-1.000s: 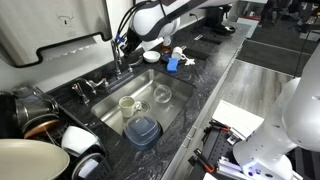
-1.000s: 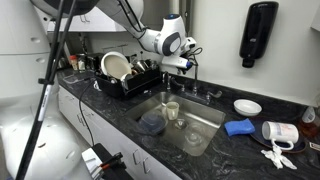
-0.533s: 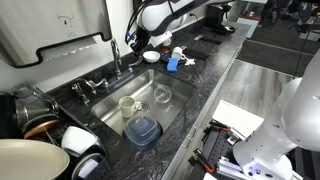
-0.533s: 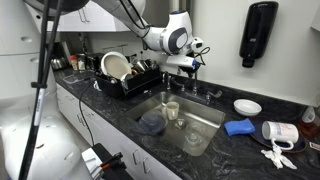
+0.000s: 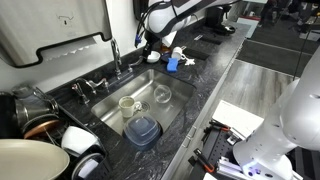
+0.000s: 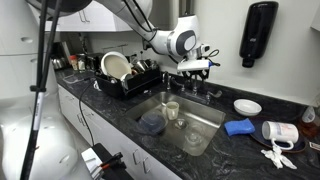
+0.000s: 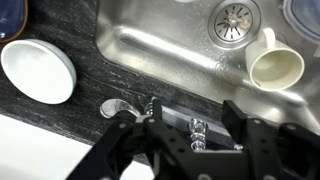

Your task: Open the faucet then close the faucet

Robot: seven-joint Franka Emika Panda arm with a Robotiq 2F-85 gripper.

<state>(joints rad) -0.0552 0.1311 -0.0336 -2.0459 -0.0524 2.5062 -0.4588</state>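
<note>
A black speckled stone countertop [image 5: 215, 70] runs along a pale wall in what looks like a kitchen, with a stainless sink [image 5: 178, 108] set into it. Inside the sink lie a cream cup [image 7: 274, 60], a clear glass bowl [image 5: 160, 95] and a blue container [image 5: 142, 130]. The faucet [image 5: 114, 55] rises from the counter at the sink's back edge, against the wall, its thin arched spout curving over the basin. The gripper [image 5: 150, 42] hangs above that same back edge, just beside the faucet. In the wrist view its black fingers [image 7: 125, 150] are spread wide with nothing clamped, and a small chrome piece shows between them (whether it belongs to the faucet I cannot tell). A dish rack [image 6: 125, 75] loaded with plates stands on the counter at one end of the sink. At the opposite end are a white bowl [image 7: 38, 72] near the sink's corner and a blue object [image 6: 240, 127] farther along. A black dispenser [image 6: 258, 35] hangs on the wall beyond that end of the sink. A small mark on the wall panel [image 5: 60, 30] behind the sink is too small to read. In an exterior view the gripper leaves most of the faucet visible, and the frame edge cuts off a cream plate [image 5: 30, 165] at the rack end of the sink
</note>
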